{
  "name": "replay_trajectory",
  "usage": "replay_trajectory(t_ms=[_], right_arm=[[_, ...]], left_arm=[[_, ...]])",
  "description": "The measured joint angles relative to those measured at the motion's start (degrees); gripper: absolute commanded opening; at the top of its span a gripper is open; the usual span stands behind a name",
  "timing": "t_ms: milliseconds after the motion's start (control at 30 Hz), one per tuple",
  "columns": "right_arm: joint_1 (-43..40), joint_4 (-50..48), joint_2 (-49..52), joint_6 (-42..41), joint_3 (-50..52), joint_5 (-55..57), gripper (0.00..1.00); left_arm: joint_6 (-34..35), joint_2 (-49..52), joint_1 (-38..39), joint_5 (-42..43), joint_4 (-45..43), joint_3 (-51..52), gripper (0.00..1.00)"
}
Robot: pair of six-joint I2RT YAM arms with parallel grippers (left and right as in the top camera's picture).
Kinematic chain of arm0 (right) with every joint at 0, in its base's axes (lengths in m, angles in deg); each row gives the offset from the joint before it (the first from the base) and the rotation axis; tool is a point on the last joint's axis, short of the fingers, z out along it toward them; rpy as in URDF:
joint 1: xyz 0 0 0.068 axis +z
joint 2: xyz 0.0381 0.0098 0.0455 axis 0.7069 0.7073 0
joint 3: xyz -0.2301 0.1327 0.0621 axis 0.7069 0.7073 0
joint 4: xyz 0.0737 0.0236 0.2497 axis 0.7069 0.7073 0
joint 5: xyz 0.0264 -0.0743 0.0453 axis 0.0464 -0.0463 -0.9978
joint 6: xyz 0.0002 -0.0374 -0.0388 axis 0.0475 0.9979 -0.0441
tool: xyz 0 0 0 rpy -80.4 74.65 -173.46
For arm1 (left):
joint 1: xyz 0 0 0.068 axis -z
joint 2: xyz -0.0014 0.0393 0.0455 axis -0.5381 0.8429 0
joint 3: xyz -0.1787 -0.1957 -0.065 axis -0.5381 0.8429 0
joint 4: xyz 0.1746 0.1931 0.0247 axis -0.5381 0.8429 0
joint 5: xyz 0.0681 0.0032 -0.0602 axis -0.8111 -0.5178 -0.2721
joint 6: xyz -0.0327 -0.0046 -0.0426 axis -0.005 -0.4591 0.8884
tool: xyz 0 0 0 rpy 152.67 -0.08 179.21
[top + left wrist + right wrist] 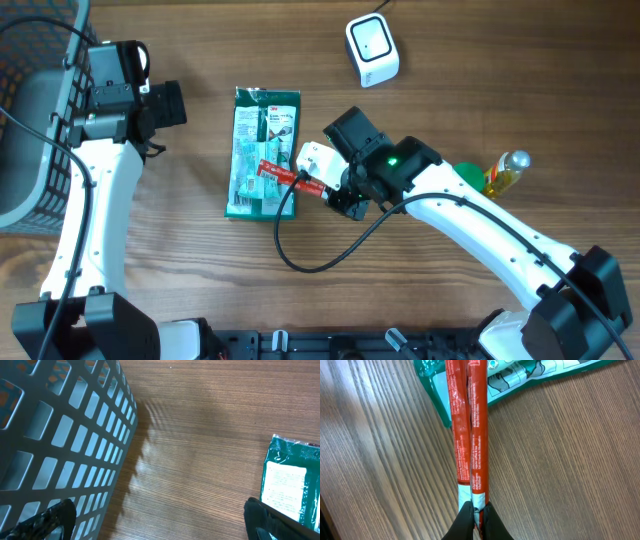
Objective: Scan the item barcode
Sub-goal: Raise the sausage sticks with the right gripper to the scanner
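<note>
Right wrist: right gripper [476, 510] pressed together, pinching the pale end of the red twin-stick pack [469, 425]; pack's far end overlaps the green packet [530, 372], can't tell if lifted or resting. Overhead: red pack lies across the packet's lower right edge, mid-table [450, 80]; white scanner [372, 48] well apart near the top edge. Left gripper [157, 522] spread wide, holding nothing, beside grey basket [60, 435]. Small bottle [505, 170] near right arm
</note>
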Motion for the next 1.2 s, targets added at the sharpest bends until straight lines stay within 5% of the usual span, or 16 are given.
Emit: replay_trajectory(t_ms=[633, 833, 1200], right_arm=[[-0.26, 2.12, 0.02, -1.07, 0.02, 9.40, 0.04], [-1.55, 3.78, 0.46, -4.28, -7.72, 21.42, 0.04], [-9.64, -7.48, 3.58, 11.08, -16.17, 34.93, 0.04]], left_arm=[[0.02, 0.00, 0.00, 0.00, 0.00, 0.00, 1.00], [0.00, 0.00, 0.00, 0.00, 0.00, 0.00, 1.00], [0.02, 0.00, 0.00, 0.00, 0.02, 0.00, 1.00]])
